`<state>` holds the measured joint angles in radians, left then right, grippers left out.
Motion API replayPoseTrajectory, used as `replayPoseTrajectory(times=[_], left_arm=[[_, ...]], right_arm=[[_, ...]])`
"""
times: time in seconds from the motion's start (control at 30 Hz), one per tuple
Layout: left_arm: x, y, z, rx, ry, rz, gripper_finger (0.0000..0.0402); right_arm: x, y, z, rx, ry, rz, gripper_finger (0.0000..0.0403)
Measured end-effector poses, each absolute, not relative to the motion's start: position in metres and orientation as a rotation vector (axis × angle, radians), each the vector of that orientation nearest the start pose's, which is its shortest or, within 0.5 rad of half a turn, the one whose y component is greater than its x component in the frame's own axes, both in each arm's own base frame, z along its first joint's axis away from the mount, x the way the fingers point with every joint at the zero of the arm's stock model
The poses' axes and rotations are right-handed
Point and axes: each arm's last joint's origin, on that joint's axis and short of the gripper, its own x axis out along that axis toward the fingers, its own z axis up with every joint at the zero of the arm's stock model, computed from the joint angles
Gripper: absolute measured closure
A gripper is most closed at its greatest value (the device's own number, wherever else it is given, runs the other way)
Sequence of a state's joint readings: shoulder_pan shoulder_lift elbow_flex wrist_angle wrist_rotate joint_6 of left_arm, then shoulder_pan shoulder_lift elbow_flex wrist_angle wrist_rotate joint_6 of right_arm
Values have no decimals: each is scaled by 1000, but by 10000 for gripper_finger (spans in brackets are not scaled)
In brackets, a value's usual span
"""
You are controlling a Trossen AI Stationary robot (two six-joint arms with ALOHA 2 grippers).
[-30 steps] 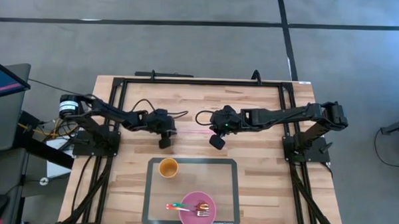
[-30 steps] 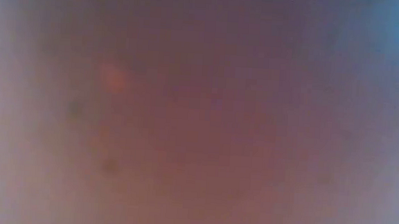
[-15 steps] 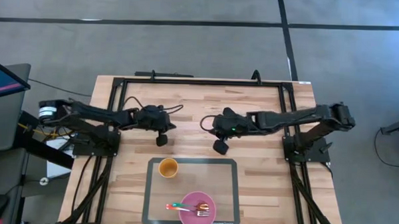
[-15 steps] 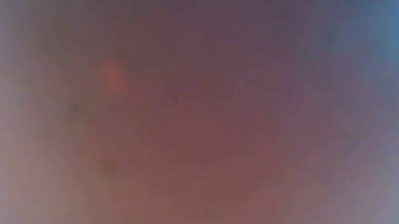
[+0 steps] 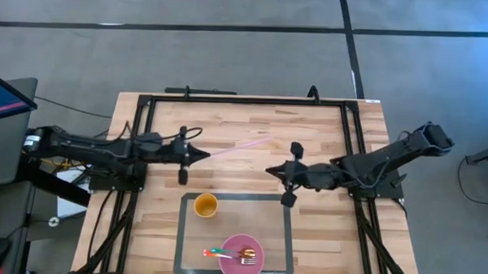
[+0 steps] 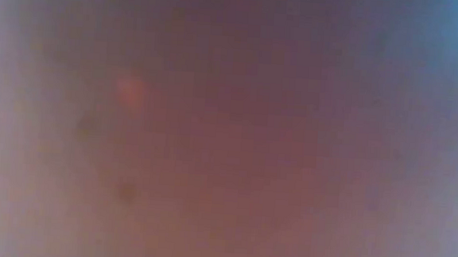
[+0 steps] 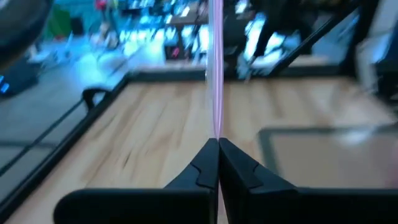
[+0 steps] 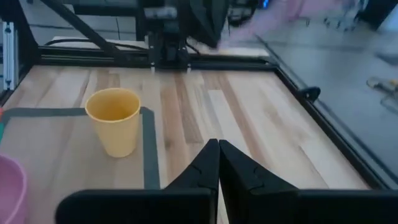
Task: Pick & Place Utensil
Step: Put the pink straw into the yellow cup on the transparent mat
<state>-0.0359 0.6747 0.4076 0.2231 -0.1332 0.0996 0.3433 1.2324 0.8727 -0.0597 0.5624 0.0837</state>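
Note:
A thin pink utensil [image 5: 235, 146] sticks out of my left gripper [image 5: 196, 156], which is shut on it above the table's middle left. In the left wrist view the pink utensil [image 7: 216, 68] runs straight away from my left gripper [image 7: 217, 142]. My right gripper [image 5: 269, 170] is shut on nothing. It hangs level just right of centre, near the mat's far right corner, with its tip a short way from the utensil's free end. A yellow cup [image 5: 206, 205] stands upright on the grey mat [image 5: 277, 236]. The low view shows only blur. My left gripper pinches the pink utensil by its near end [image 7: 216, 132] between the two shut fingers. The fingers lie level, coming from the table's left, in line with the utensil. It is lifted clear of the table, and its free end [image 5: 267, 140] points toward the far right.
A pink bowl [image 5: 241, 257] on the mat's near edge holds a fork [image 5: 247, 253] and a green and red utensil [image 5: 215, 252]. In the right wrist view the yellow cup [image 8: 113, 121] stands just ahead of my right gripper [image 8: 217, 144]. A black frame [image 5: 245, 100] rims the table.
Both grippers tipped from pointing down to lying level. The left one drew back toward the table's left edge. The right one moved toward the right and near edges. The pink utensil, a faint line between the two grippers a second ago, now juts from the left gripper, clear of the table.

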Motion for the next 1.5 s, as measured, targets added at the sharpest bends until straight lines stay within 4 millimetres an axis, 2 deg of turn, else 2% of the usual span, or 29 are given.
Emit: replayPoseTrajectory(times=[0.1, 0.23, 0.37, 0.57, 0.73, 0.93, 1.13, 1.33, 1.5], left_arm=[[152, -10, 267, 97, -23, 44, 398], [143, -21, 263, 86, -60, -35, 398], [141, -34, 249, 74, -109, -81, 399], [134, -46, 231, 115, -211, -103, 399], [131, -48, 216, 105, -210, -112, 399], [131, -46, 213, 101, -208, -71, 399], [130, -47, 213, 98, -213, -81, 398], [130, -47, 214, 76, -220, -104, 398], [130, -47, 214, 75, -221, -105, 398]], right_arm=[[256, 76, 266, -137, 294, -218, 403], [259, 79, 253, -206, 106, -125, 403], [266, 85, 249, -222, -52, -29, 403], [285, 79, 246, -212, -88, -72, 403], [308, 75, 253, -249, -104, -75, 398], [336, 82, 263, -295, -151, 74, 346], [353, 84, 266, -321, -157, 63, 281], [356, 76, 270, -318, -172, 37, 233], [356, 75, 274, -312, -205, 29, 224]])
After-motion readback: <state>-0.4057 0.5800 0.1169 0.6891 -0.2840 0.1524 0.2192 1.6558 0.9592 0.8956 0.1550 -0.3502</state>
